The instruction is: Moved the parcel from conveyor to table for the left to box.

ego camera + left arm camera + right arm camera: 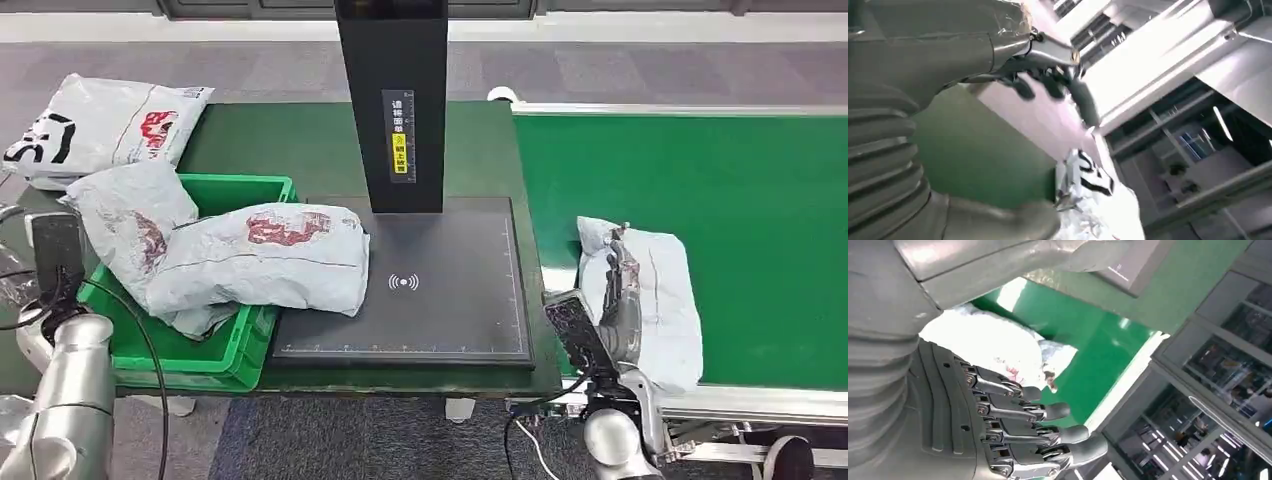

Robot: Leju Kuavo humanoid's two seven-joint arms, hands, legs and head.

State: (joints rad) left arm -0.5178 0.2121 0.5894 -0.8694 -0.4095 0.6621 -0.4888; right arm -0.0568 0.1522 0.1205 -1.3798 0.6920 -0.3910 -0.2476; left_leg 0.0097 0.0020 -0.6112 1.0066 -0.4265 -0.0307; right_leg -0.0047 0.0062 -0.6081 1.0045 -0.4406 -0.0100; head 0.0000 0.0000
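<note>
Green conveyor belt (740, 200): taken as the landmark; it is seen beside the dark scanner pad (440, 290) on the green table (300, 140).
Parcel (660, 300): a grey plastic mailer is laid flat on the belt, near the belt edge closest to the table.
Right hand (615, 290): it is placed over the parcel's table-side edge, fingers stretched out and slightly apart along the bag; nothing is seen clasped, and whether the palm is pressed on the bag cannot be told.
Left hand (1048, 75): its dark fingers are loosely curled with nothing between them; it is held on the far side of the table from the belt.
Green crate (215, 340): set beyond the pad from the belt, with two grey mailers (260, 260) piled in it, one spilling onto the pad.
White mailer (100, 125): laid on the table's corner farthest from the belt.
Black post (395, 100): raised at the back of the pad.
</note>
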